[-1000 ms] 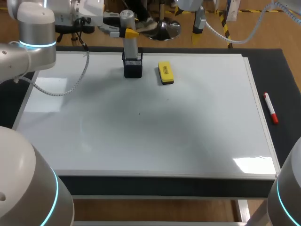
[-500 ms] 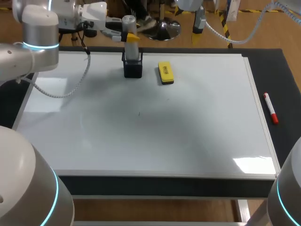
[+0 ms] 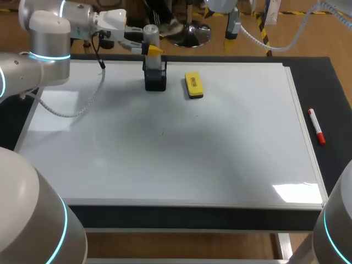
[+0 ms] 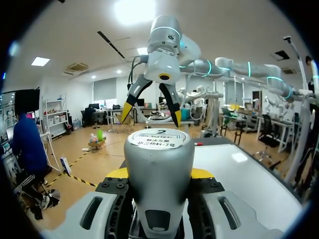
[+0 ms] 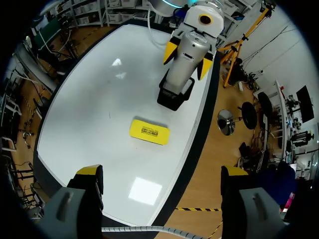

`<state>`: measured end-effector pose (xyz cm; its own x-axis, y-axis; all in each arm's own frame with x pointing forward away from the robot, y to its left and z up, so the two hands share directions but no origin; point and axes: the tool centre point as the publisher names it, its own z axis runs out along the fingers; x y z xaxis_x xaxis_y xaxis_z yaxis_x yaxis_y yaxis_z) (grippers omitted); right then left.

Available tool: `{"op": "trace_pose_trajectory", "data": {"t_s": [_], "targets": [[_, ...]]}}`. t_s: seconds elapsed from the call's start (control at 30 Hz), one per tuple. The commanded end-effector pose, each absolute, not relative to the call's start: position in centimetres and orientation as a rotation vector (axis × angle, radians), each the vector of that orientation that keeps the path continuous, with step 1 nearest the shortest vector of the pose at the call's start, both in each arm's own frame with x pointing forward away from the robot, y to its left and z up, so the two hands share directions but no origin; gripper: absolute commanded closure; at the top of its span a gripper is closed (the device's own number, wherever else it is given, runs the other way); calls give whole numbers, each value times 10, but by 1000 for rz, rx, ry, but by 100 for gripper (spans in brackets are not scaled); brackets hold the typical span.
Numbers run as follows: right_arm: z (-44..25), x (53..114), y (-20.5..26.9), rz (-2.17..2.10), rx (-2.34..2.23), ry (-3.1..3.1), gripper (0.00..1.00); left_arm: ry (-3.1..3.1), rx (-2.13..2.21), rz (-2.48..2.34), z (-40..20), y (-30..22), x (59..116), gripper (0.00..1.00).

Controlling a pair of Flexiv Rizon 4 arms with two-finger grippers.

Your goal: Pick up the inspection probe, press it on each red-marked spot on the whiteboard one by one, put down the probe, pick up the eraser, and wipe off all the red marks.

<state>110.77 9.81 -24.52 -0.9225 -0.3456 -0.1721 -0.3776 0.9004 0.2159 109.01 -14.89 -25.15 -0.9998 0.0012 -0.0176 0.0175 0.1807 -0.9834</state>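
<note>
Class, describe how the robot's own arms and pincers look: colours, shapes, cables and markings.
The left arm and right arm are smooth silver-grey tubes with glowing cyan rings at the joints. A grey cable hangs from the left arm. The left pincer and right pincer have grey-and-black fingers tipped bright yellow.

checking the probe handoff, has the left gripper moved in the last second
Yes. The left gripper has come down toward the black holder, taking the probe lower with it.
</note>
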Motion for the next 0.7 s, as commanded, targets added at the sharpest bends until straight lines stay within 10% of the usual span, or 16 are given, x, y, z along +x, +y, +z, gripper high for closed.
{"op": "trace_pose_trajectory", "data": {"t_s": [0.03, 0.7], "targets": [[-244, 1108, 98, 366, -563, 2939, 0, 2408, 36, -2020, -258, -151, 1098, 100], [-244, 1108, 98, 366, -563, 2939, 0, 2428, 30, -2024, -283, -155, 1097, 100]]}}
